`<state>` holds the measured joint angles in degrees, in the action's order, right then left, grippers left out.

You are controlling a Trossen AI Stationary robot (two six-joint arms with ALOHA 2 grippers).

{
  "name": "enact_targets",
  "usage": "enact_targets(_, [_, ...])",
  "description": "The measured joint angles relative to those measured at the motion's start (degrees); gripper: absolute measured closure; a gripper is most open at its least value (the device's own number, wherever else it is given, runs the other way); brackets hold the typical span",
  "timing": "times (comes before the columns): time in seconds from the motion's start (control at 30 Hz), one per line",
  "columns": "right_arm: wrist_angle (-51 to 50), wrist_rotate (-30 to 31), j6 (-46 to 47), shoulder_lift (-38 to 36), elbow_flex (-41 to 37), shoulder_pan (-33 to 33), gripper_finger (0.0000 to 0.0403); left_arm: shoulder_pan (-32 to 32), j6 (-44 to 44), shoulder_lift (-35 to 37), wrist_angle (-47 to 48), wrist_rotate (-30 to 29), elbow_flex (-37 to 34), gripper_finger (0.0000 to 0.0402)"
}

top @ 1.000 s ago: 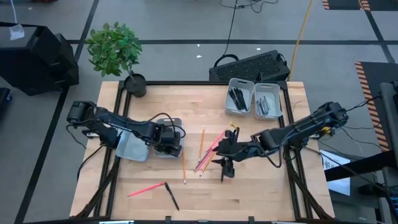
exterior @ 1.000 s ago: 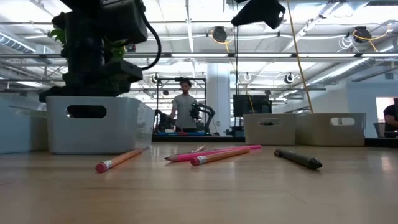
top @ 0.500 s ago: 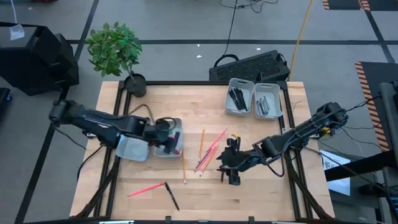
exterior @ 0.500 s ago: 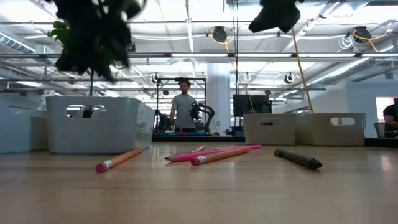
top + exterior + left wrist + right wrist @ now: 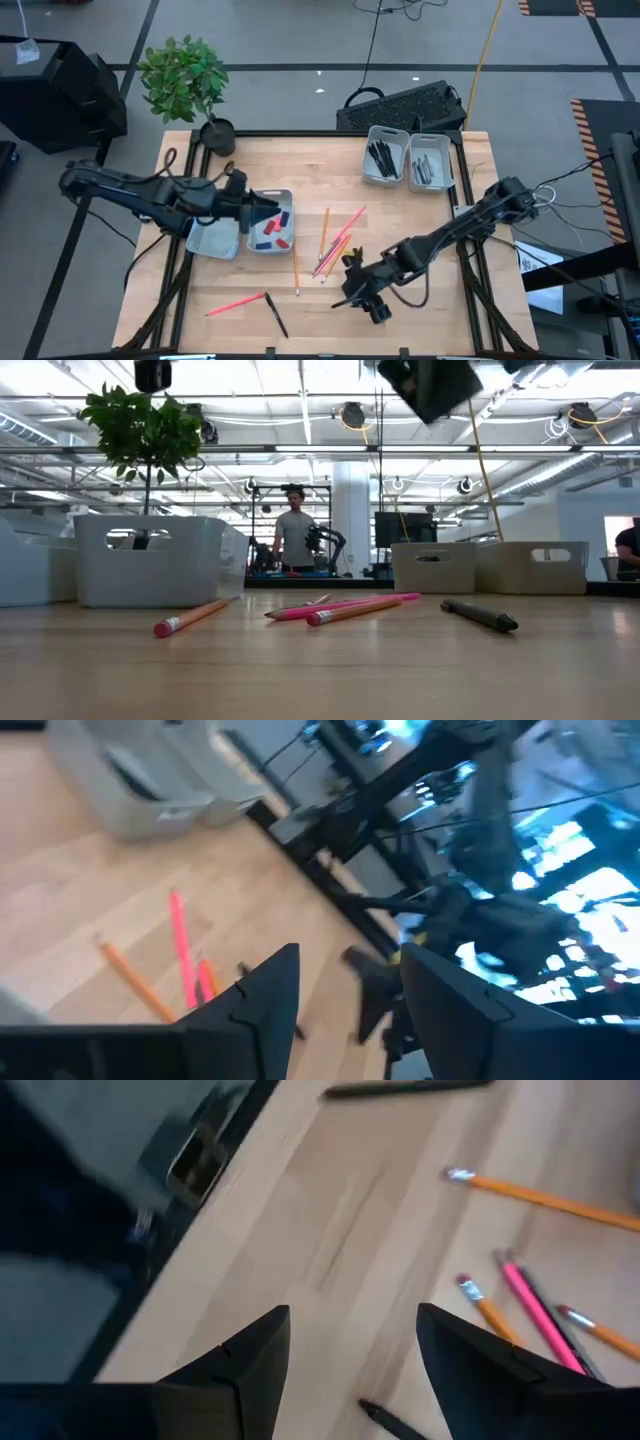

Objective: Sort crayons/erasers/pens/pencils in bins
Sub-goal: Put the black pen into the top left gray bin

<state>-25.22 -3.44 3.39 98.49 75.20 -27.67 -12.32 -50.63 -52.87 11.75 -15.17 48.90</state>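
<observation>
The near-left bin (image 5: 212,238) is partly hidden under the left arm (image 5: 150,195).

Left claw (image 5: 243,207) pulled back off bin (image 5: 270,222) — right claw (image 5: 348,290) swung toward front edge.

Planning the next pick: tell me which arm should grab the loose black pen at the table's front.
Right. The right claw, open and empty, hovers near the black pen. The left claw, also open, sits farther back over the eraser bin.
</observation>
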Motion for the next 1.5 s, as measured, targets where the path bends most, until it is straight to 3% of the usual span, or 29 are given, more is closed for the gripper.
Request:
enact_targets(0.27, [-11.4, -2.6, -23.1, 5.1, 0.1, 3.3, 0.0193, -1.7, 1.0, -0.3, -0.5, -1.6, 0.0, 0.0225])
enact_targets(0.43, [-12.6, -2.7, -30.8, 9.5, 0.1, 6.5, 0.0202, -2.4, -0.6, -2.0, -0.4, -3.4, 0.0, 0.0225])
enact_targets(0.77, [-15.0, -4.4, -49.3, 13.8, 0.1, 10.0, 0.0288, -2.3, -3.5, -4.2, -0.4, -4.0, 0.0, 0.0225])
enact_targets(1.07, [-15.1, -4.4, -54.1, 14.3, 0.2, 10.1, 0.0385, -0.3, -3.5, -3.5, -2.8, -10.4, 0.0, 0.0225])
enact_targets(1.27, [-18.0, -0.2, -55.7, 11.7, -0.1, 9.5, 0.0382, 2.9, -4.5, -3.8, -7.6, -10.1, 0.0, 0.0225])
enact_targets(1.5, [-26.2, 6.3, -57.6, 2.3, -0.1, 10.1, 0.0380, 5.9, -1.5, -3.8, -13.8, -10.4, 0.0, 0.0225])
